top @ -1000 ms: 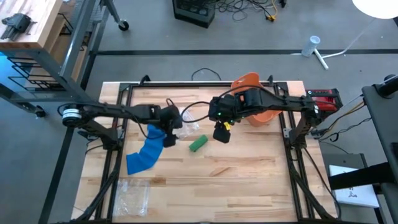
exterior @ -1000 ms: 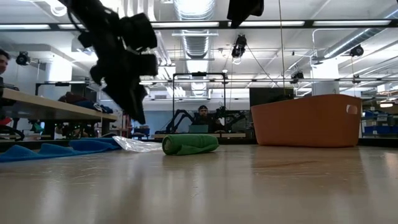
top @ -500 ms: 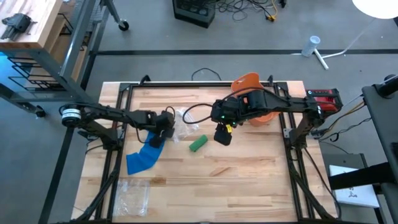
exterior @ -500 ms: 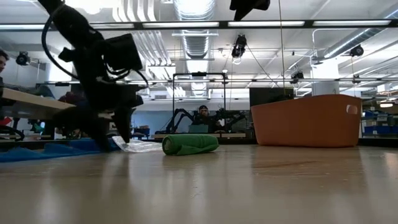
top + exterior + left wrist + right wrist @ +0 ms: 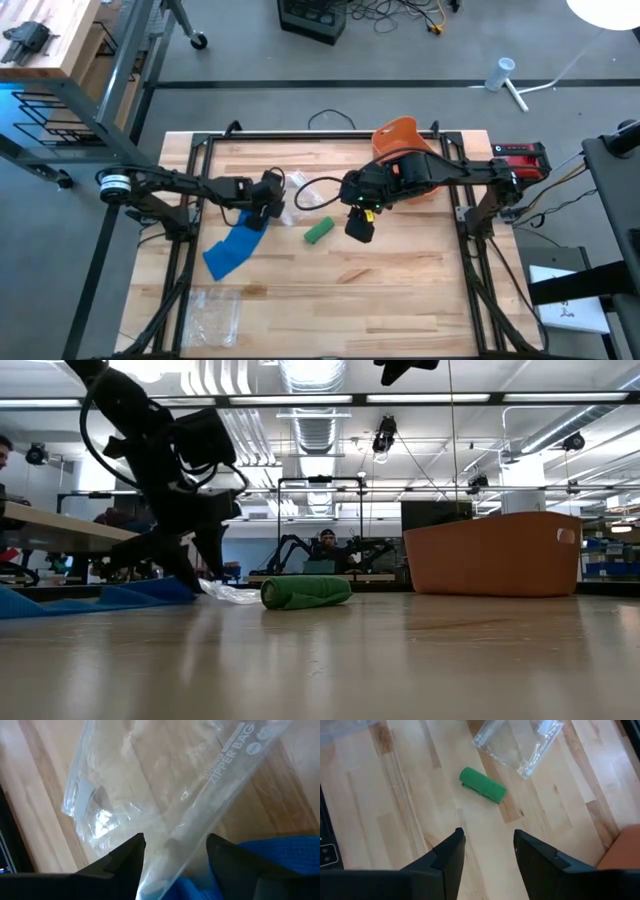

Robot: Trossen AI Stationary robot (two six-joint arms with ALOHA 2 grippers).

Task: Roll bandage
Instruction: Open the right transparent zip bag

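Observation:
A blue bandage (image 5: 230, 250) lies flat and unrolled on the wooden table, running from near the left front toward the middle. A rolled green bandage (image 5: 319, 231) lies on its side at the centre. My left gripper (image 5: 262, 204) is open and low over the blue bandage's far end (image 5: 210, 887), where a clear zipper bag (image 5: 165, 795) lies. My right gripper (image 5: 360, 226) is open and empty, high above the table just right of the green roll (image 5: 482, 785). My left gripper stands open with its fingers (image 5: 125, 862) on either side of the zipper bag's edge (image 5: 200, 820) and the blue bandage's far end, coming from above. I cannot tell whether the fingers touch either one.
An orange bin (image 5: 405, 160) stands at the far right, also in the low view (image 5: 490, 552). A second clear bag (image 5: 215, 310) lies at the table's near left corner. Bare wood lies in front of the green roll and to its right.
My left gripper has come down from above the table to just over the blue bandage's far end, staying open. My right gripper has shifted slightly toward the table's near edge. The green roll has not moved.

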